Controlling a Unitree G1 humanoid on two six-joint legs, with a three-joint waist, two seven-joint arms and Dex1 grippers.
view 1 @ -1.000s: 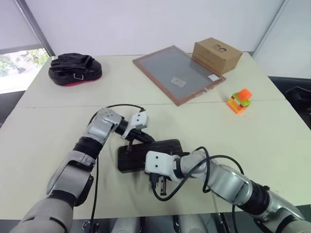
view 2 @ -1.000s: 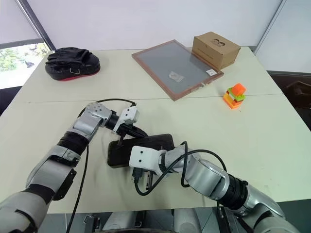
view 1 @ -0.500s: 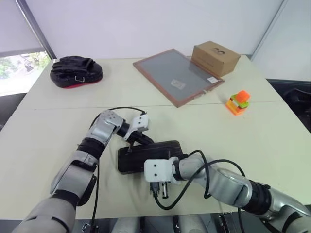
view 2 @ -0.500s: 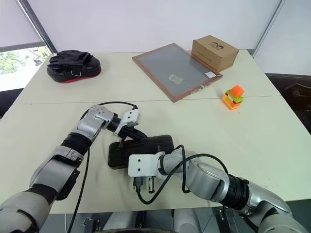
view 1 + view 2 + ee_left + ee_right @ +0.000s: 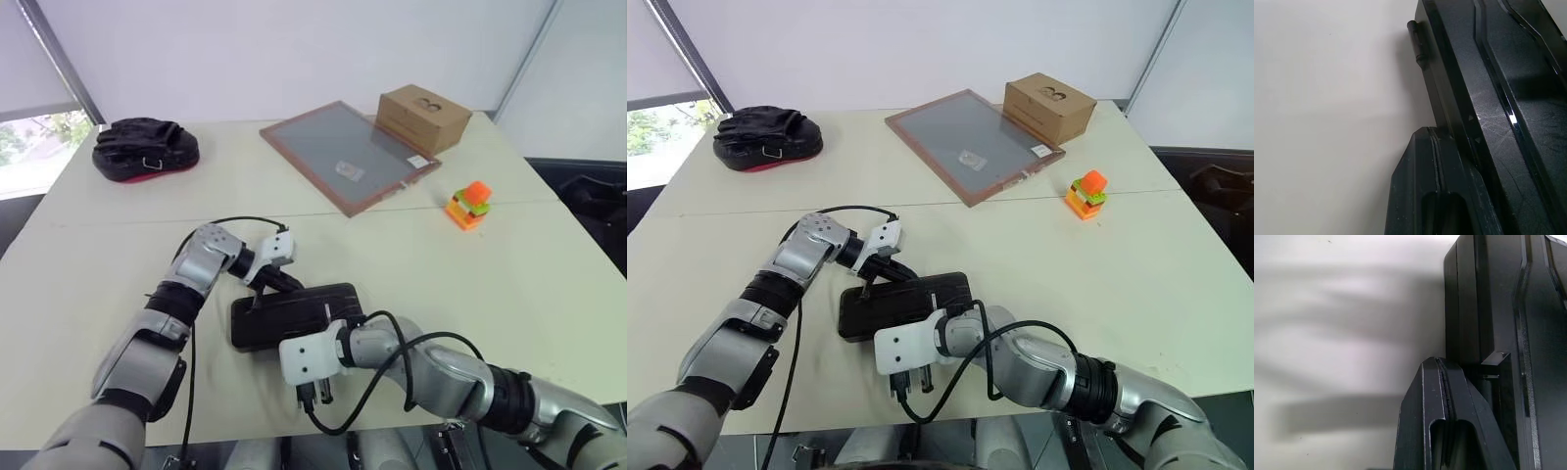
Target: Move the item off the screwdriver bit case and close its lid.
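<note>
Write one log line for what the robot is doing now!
case: closed, on table | toy blocks: off case, far right | left gripper: shut, at case's far edge | right gripper: shut, at near edge

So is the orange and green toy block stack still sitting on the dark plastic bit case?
No, the block stack stands on the table, apart from the case.

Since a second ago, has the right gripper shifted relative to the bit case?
Yes. The right gripper, shut, has slid along the screwdriver bit case's near edge toward the robot's left, now sitting nearer its middle.

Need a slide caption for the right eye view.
Both shut pincers, left and right, flank the closed screwdriver bit case; toy block stack sits apart on the table.
</note>
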